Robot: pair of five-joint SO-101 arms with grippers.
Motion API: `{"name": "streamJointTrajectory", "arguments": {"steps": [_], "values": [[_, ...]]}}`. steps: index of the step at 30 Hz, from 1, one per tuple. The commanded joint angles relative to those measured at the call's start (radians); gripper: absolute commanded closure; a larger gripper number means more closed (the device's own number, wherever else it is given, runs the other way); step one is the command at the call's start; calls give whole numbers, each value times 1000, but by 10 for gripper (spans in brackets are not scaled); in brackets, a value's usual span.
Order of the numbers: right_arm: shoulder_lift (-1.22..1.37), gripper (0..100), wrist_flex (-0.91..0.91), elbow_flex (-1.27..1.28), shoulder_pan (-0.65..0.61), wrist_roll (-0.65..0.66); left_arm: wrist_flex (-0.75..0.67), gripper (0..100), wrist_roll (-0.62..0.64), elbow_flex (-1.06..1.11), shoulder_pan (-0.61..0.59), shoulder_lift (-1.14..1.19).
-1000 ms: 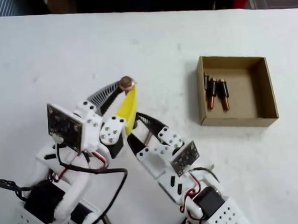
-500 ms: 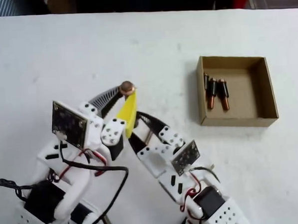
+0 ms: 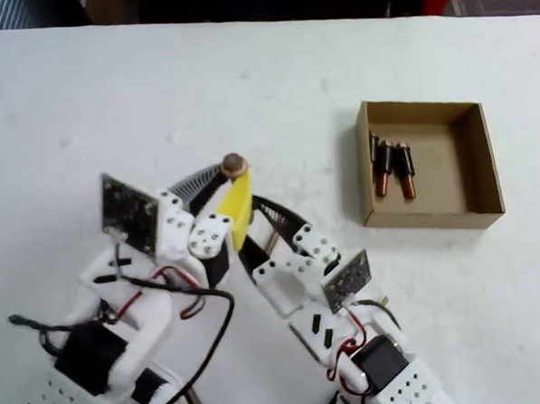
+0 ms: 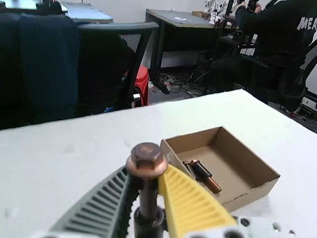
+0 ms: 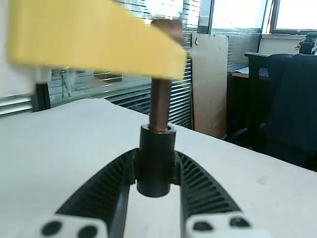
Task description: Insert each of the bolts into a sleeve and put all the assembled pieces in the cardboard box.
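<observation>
A copper bolt (image 4: 146, 159) is held upright, head uppermost, above the white table (image 3: 245, 67). It is clamped just under its hexagonal head by the left gripper (image 4: 146, 181), whose yellow finger (image 4: 190, 203) and grey finger (image 4: 101, 206) are closed on the shank. The bolt's lower end is set in the mouth of a black sleeve (image 5: 155, 161), which is gripped on both sides by the closed right gripper (image 5: 155, 171).

The join of shank (image 5: 160, 106) and sleeve is laid bare in the right wrist view, with the yellow finger (image 5: 94, 37) crossing above it. In the high view the bolt (image 3: 234, 163) is seen head-on from above, and the join is hidden beneath the left gripper (image 3: 224, 182) and the right gripper (image 3: 263, 234), which meet tip to tip.

The cardboard box (image 3: 429, 219) is set well apart on the right arm's side. Three assembled pieces (image 3: 390, 168) are laid side by side in it, against the wall nearer the arms. In the left wrist view the box (image 4: 247, 191) and the pieces (image 4: 200, 173) are seen beyond the bolt.

An office chair (image 4: 114, 64) is seen past the table's far edge; window blinds (image 5: 89, 82) and a second chair (image 5: 292, 99) are seen behind the sleeve.
</observation>
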Motion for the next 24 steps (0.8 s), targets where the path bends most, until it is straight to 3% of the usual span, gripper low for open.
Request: {"name": "streamJointTrajectory", "arguments": {"steps": [1,13,24], "values": [[-10,981,-24,8,13,-11,-3,980,51,37,15,-18],[-10,981,-21,8,16,-11,6,980,21,44,8,-18],[-10,981,-21,8,18,-11,126,980,-35,41,15,-19]]}}
